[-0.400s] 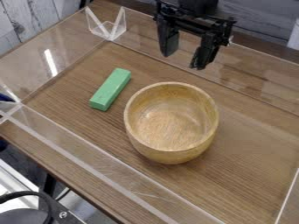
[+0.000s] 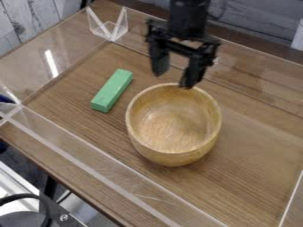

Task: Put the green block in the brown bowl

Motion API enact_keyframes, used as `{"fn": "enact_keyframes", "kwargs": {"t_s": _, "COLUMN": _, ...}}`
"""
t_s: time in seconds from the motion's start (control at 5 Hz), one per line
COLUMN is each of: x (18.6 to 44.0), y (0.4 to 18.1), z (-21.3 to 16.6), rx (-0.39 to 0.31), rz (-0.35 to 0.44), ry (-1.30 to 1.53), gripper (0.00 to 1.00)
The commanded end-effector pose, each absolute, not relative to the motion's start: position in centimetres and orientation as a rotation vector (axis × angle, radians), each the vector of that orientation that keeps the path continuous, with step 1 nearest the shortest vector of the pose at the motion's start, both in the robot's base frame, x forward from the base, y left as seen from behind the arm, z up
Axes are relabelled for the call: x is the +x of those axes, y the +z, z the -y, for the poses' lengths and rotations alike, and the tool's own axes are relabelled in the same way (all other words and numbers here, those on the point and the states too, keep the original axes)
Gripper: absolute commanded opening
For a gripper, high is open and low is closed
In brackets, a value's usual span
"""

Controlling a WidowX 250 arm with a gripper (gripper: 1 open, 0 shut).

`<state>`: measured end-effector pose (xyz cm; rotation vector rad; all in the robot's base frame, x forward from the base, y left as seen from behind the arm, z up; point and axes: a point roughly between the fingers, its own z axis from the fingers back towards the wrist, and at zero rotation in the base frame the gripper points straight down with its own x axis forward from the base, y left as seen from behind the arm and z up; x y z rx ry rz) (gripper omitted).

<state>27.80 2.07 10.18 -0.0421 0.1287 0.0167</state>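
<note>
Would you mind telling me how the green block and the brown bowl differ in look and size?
The green block is a flat, elongated bright-green bar; the brown bowl is round, hollow, light-brown wood with visible grain. The block is much smaller, shorter than the bowl is wide. The block lies left of the bowl, apart from it. Both rest on the wooden table, untouched.

Lighting: you get even, fairly bright, diffuse light. Glare: white streaks mark the clear acrylic wall point(image 2: 48, 62) at left and its near rim. Shadows: you see only a soft, short one beneath the brown bowl point(image 2: 174, 124) and beside the green block point(image 2: 112, 90). Sharpness: low resolution, slightly soft overall; the black gripper point(image 2: 176, 64) reads mildly blurred, detail lost in its dark body.
</note>
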Motion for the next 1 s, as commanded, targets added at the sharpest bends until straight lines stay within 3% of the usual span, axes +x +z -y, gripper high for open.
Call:
{"fn": "enact_keyframes", "kwargs": {"t_s": 0.0, "x": 26.6, "y": 13.1, "z": -4.0, "rx": -0.022, "rz": 0.007, "ry": 0.088, "gripper": 1.00}}
{"fn": "enact_keyframes", "kwargs": {"t_s": 0.2, "x": 26.0, "y": 13.4, "z": -6.8, "rx": 0.000, "rz": 0.040, "ry": 0.178, "gripper": 1.00}}
{"fn": "enact_keyframes", "kwargs": {"t_s": 0.8, "x": 27.7, "y": 10.3, "z": -8.8, "rx": 0.048, "rz": 0.016, "ry": 0.298, "gripper": 1.00}}
